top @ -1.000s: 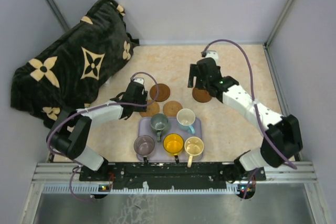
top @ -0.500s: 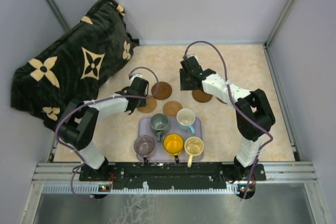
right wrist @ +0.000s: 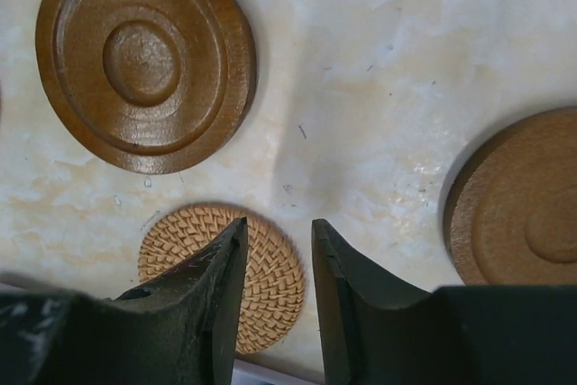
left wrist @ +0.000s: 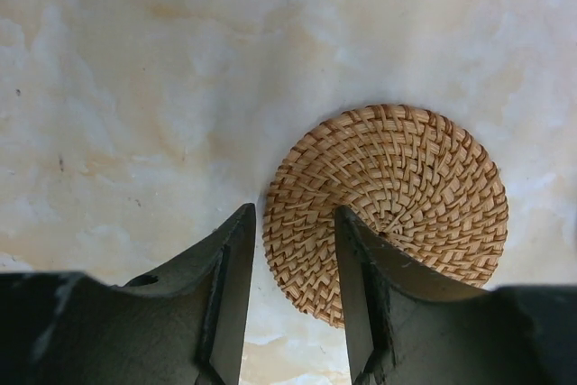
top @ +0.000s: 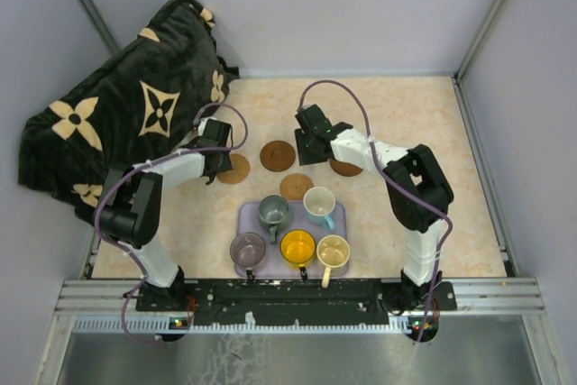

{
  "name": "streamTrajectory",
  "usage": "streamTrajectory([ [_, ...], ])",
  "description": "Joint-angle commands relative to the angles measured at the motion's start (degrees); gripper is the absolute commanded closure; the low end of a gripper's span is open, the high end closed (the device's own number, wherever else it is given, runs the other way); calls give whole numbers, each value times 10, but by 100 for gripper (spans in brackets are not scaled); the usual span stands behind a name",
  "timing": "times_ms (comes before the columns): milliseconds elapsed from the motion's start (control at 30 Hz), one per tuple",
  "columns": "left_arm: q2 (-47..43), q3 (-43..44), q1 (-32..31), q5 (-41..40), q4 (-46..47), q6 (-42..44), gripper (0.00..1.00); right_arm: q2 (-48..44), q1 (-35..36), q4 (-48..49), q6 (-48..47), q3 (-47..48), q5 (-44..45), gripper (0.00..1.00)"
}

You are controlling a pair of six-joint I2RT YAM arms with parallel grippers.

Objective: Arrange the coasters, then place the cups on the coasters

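Five coasters lie on the table. A woven tan coaster (top: 234,169) (left wrist: 388,205) is under my left gripper (top: 223,154) (left wrist: 294,214), whose narrowly open jaws straddle its left rim, one finger (left wrist: 361,250) lying over the weave. My right gripper (top: 308,155) (right wrist: 279,223) hovers open and empty between a dark wooden coaster (top: 278,155) (right wrist: 144,60), a second woven coaster (top: 296,187) (right wrist: 180,233) and a brown coaster (top: 345,168) (right wrist: 514,205). The cups stand on the lavender tray (top: 242,214): dark green (top: 273,212), light blue (top: 319,203), purple (top: 247,248), yellow (top: 297,246), cream (top: 333,250).
A black cloth with tan flower shapes (top: 126,123) is heaped at the back left, close to my left arm. Grey walls (top: 361,6) enclose the table at the back and sides. The tray's edge (right wrist: 270,374) shows just below the right fingers.
My left gripper moved up and left, and the woven coaster slid with it away from the tray. My right gripper swung left off the brown coaster. Both jaws narrowed.
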Motion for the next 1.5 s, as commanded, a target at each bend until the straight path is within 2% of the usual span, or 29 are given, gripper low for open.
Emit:
streamTrajectory([
  [0,32,26,19,5,-48,8,53,13,12,0,-11,37,-22,65],
  [233,38,39,23,21,-48,1,52,9,41,-18,-9,27,-6,67],
  [533,21,25,23,23,-44,0,51,3,68,-10,16,-6,-5,78],
  [900,20,24,23,25,-44,-1,50,31,75,-35,33,-4,7,78],
  [1467,37,46,23,15,-52,5,48,122,61,-126,59,70,119,80],
])
